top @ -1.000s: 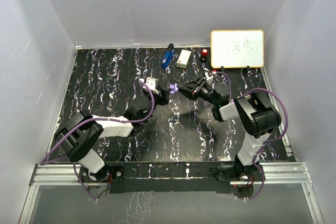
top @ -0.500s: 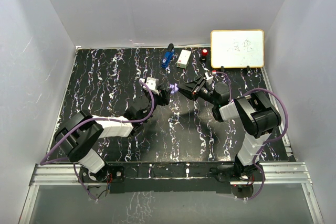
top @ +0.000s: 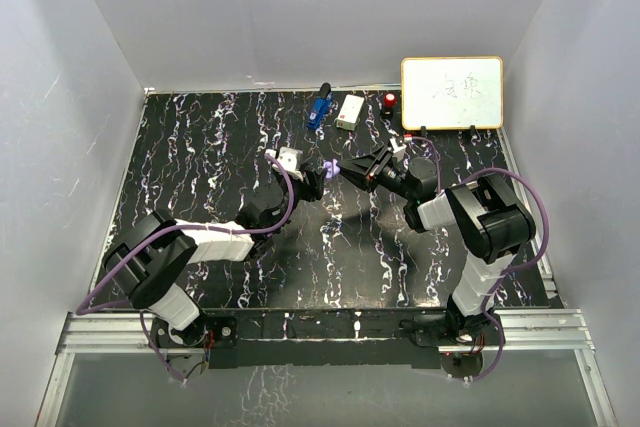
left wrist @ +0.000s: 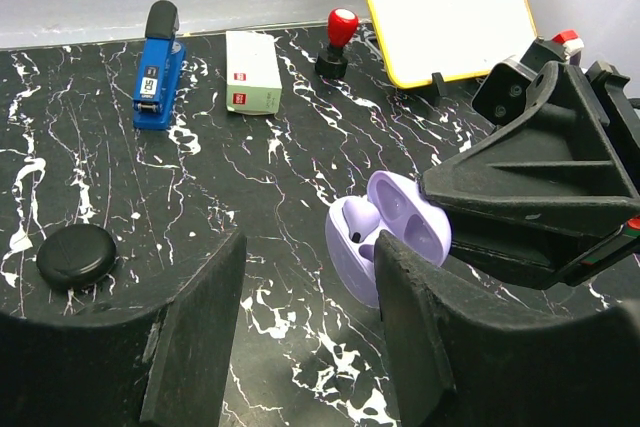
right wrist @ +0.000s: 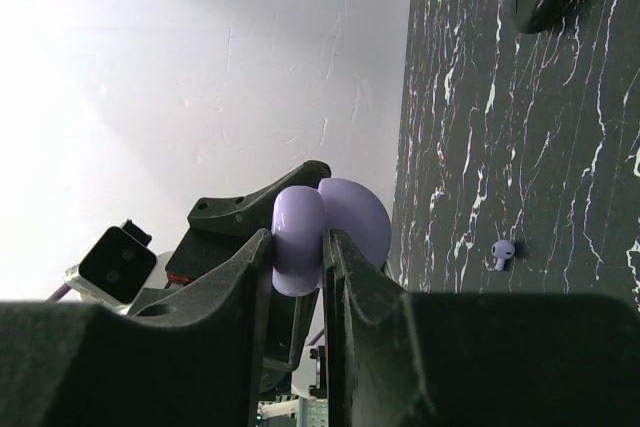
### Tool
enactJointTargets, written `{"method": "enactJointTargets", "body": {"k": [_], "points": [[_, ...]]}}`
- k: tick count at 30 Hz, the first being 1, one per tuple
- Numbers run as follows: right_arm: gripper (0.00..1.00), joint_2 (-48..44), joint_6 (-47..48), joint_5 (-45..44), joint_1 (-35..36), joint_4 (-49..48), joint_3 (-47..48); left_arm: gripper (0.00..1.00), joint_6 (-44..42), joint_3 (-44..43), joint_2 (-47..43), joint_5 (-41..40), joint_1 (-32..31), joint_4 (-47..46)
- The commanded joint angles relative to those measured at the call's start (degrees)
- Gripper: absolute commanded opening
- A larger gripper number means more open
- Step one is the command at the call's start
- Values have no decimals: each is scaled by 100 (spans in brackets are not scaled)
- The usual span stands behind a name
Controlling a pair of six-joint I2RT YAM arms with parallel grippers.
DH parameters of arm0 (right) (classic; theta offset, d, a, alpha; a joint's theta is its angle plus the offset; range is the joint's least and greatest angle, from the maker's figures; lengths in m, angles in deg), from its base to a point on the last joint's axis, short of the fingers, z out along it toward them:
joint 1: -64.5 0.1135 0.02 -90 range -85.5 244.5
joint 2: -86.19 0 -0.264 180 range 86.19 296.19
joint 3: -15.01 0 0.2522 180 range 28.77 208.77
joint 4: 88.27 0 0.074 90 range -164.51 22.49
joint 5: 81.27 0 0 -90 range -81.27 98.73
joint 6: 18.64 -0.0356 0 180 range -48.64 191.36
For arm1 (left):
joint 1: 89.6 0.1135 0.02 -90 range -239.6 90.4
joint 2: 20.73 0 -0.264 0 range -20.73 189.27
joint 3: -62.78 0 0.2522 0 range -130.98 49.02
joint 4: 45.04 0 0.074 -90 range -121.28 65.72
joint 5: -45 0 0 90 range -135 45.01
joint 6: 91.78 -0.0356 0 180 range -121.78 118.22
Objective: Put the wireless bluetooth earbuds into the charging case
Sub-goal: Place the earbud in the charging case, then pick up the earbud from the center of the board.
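A pale lilac charging case [left wrist: 388, 232] hangs open above the table, pinched by my right gripper [top: 352, 169], whose black fingers [left wrist: 520, 177] reach in from the right. In the right wrist view the jaws are shut on the case [right wrist: 298, 217]. One lilac earbud [left wrist: 357, 219] sits in the case's left socket. Another lilac earbud [right wrist: 503, 250] lies loose on the marbled table. My left gripper [left wrist: 305, 337] is open and empty, high over the table just in front of the case, its right finger [left wrist: 420, 317] overlapping the case's lower edge. No black earbuds show.
A closed round black case [left wrist: 77, 254] lies on the table left of my left gripper. At the back stand a blue stapler [left wrist: 158, 67], a white box [left wrist: 251, 72], a red-topped stamp [left wrist: 338, 39] and a yellow-framed whiteboard [left wrist: 445, 7].
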Motion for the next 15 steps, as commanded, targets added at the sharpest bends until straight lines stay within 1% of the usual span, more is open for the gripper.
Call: {"method": "enactJointTargets", "body": {"k": [1,5,7,9,12,15], "points": [[0,26,0,23,5,-491,45,52,14,-34,-372,-107,-31,-321],[0,40,10,45,10,-499,46,54,-140,230,-1016,-586,-30,-104],[0,61,18,58,2,-504,46,54,-240,264,-1459,-862,-29,380],[0,93,22,71,2,-520,64,54,-250,237,-1798,-979,-32,1191],[0,130,31,83,-9,-520,91,54,244,187,-2056,-1049,-23,2195],[0,108,69,84,-4,-466,99,53,856,86,-2016,-1062,-20,3098]]}}
